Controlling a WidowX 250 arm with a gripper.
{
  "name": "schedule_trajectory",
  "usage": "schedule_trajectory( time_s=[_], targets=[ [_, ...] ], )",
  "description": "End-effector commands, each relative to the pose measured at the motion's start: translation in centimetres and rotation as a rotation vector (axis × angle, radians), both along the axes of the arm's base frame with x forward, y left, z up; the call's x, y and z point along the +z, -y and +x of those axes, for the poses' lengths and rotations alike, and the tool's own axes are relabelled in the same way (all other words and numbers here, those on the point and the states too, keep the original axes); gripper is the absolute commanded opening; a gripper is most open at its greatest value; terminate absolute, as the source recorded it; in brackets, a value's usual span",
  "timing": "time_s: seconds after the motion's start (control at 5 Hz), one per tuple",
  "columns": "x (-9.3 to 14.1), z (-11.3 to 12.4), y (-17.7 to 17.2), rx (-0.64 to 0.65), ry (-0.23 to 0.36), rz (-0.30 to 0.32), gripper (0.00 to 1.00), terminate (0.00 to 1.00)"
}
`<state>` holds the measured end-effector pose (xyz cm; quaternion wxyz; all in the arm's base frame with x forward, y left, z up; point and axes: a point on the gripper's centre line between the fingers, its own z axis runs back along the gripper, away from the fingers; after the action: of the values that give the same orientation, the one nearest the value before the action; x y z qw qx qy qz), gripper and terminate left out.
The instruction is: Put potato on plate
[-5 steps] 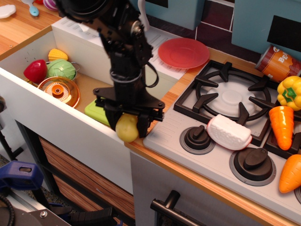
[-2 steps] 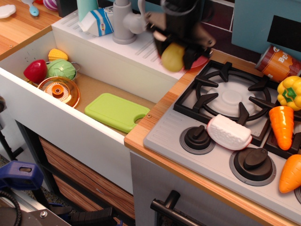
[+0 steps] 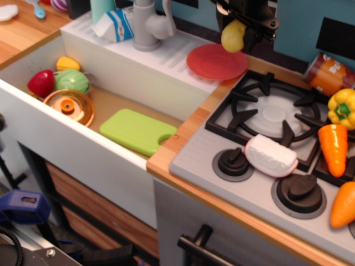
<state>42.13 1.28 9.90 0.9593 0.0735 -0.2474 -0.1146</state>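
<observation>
The pale yellow potato (image 3: 233, 35) hangs in my black gripper (image 3: 239, 30), whose fingers are shut on it at the top of the view. It is held in the air just above the far right rim of the red-pink plate (image 3: 216, 62). The plate lies flat on the white drainboard beside the stove, with nothing on it. Most of my arm is out of view above the frame.
A white sink (image 3: 33, 111) on the left holds a green cutting board (image 3: 137, 131), an orange lid (image 3: 69, 106) and toy vegetables. A grey faucet (image 3: 148, 25) stands behind it. The stove (image 3: 272, 116) on the right carries a white item (image 3: 270, 155), carrots, a yellow pepper (image 3: 343, 108) and a can (image 3: 328, 73).
My gripper carried the potato from the front sink edge up and to the back right, past the faucet area, until it came above the plate's far rim.
</observation>
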Motion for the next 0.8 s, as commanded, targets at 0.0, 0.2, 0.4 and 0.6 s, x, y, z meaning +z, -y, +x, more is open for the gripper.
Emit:
schedule_trajectory(
  time_s=[0.0,0.2,0.4,0.6],
  targets=[
    [0.0,2.9,-1.8,-0.072,0.123,-0.012,0.0,0.0],
    [-1.0,3.2,-2.1,-0.095,0.134,-0.031,0.0,0.0],
    [-1.5,3.7,-2.4,-0.135,0.138,-0.047,1.0,0.0],
    [-1.8,3.4,-2.5,-0.142,0.151,-0.05,1.0,0.0]
  ],
)
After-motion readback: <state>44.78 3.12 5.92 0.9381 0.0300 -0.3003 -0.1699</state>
